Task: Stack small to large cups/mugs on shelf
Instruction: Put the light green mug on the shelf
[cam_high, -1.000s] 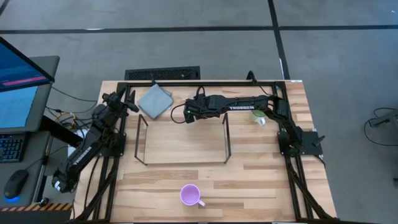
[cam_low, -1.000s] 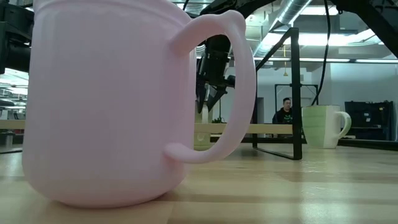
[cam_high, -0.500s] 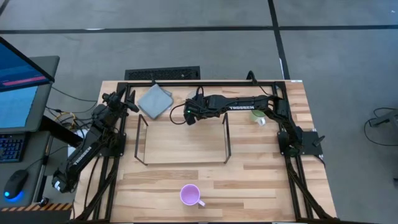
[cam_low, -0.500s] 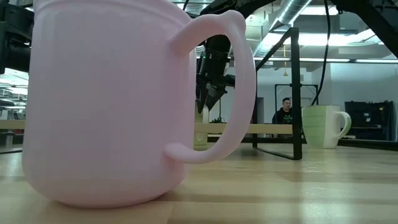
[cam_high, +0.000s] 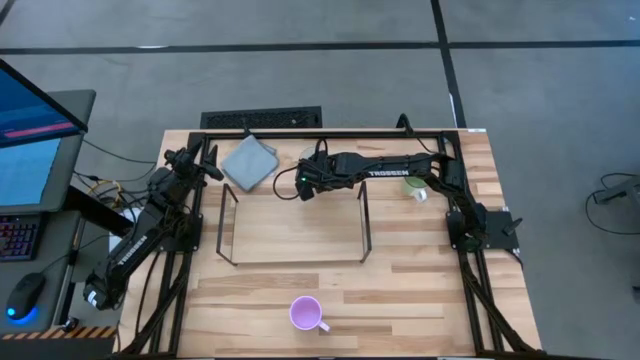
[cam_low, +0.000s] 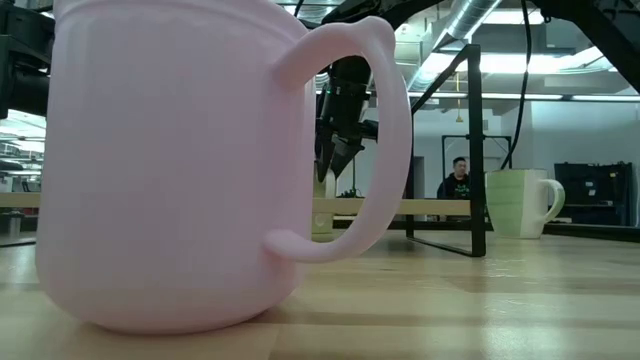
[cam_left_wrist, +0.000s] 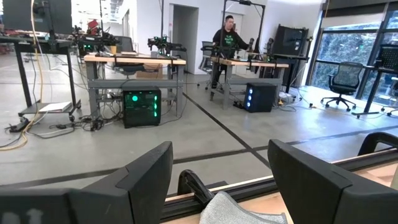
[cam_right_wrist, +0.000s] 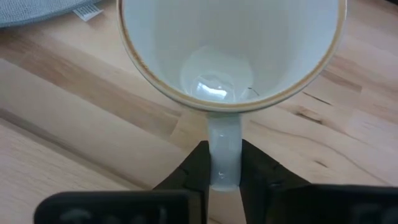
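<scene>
Cream-white mug (cam_right_wrist: 229, 56) stands on the wooden table (cam_high: 420, 290) behind the wire shelf (cam_high: 292, 226), its handle clamped between the right gripper's (cam_right_wrist: 222, 163) fingers, while the left gripper (cam_left_wrist: 217, 180) waits with fingers apart.

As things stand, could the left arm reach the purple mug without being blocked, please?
Probably yes: the purple mug stands alone on bare table, clear of the wire shelf, and the left gripper is open and holds nothing.

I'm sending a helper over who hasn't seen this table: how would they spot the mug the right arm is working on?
Find the wire shelf mid-table. Just beyond its far edge, beside the grey cloth, the right gripper grips a cream-white mug by its handle. The purple mug sits alone at the near edge; the green mug lies under the right arm.
</scene>
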